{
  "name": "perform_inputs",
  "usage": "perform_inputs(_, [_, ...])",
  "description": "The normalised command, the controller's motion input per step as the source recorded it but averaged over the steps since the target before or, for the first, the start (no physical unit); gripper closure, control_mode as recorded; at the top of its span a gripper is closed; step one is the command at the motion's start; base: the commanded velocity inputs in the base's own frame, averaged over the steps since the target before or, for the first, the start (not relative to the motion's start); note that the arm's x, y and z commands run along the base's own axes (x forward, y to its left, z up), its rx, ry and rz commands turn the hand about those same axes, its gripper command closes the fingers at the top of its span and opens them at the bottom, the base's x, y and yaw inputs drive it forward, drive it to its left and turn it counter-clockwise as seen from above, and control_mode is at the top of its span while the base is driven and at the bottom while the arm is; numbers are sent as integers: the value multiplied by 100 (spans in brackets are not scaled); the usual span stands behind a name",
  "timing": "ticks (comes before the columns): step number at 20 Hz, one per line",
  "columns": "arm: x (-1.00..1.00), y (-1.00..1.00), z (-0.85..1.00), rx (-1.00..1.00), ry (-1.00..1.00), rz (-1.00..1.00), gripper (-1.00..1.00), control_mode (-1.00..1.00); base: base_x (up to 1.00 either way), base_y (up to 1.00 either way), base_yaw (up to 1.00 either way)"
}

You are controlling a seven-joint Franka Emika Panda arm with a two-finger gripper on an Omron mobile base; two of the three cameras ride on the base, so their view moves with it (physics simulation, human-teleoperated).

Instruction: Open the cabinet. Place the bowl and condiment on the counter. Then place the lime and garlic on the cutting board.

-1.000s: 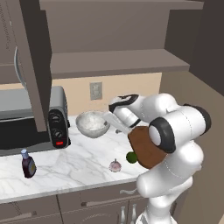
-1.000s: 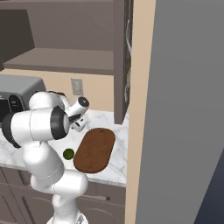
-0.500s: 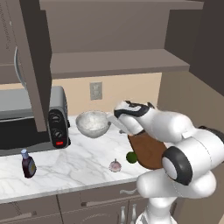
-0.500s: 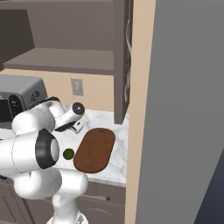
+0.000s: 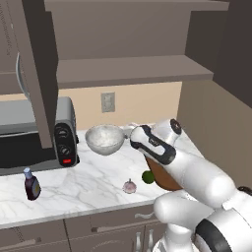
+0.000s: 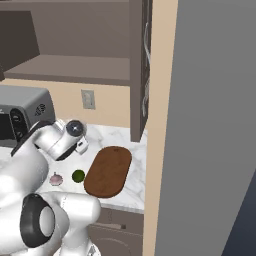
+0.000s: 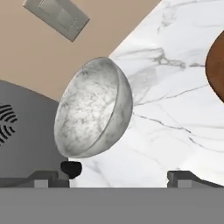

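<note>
The speckled grey-white bowl (image 5: 104, 139) stands on the marble counter (image 5: 83, 183), between the toaster oven and my gripper (image 5: 132, 139). The gripper is open, with nothing between its fingers. In the hand view the bowl (image 7: 94, 109) lies just beyond the gripper (image 7: 116, 178). The condiment (image 5: 32, 184) stands at the counter's front left. Garlic (image 5: 129, 186) and lime (image 5: 147, 176) lie on the counter beside the cutting board (image 6: 108, 171). From the right I also see the lime (image 6: 78, 175) and garlic (image 6: 56, 178). The cabinet stands open, its door (image 5: 37, 74) swung out and its shelf (image 5: 128, 69) bare.
A toaster oven (image 5: 34, 140) stands at the back left, close to the bowl. A wall outlet (image 5: 108, 102) sits behind the bowl. The cabinet's right door (image 6: 141, 65) hangs open above the cutting board. A tall grey panel (image 6: 210, 125) closes the right side.
My arm has swung, its elbow coming down and toward the cameras. The hand has dropped a little beside the bowl. The bowl, lime and garlic have not moved.
</note>
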Motion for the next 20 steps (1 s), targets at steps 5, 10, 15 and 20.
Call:
perform_inputs(5, [-70,-26,27,3,-9,-4,-100,-100,0,0,0])
perform_inputs(10, [-61,-3,53,3,-28,-1,-100,-100,0,0,0])
perform_inputs(15, [-31,0,44,-6,-1,-7,-100,-100,0,0,0])
perform_inputs(20, [-24,0,30,-14,28,-8,-100,-100,0,0,0])
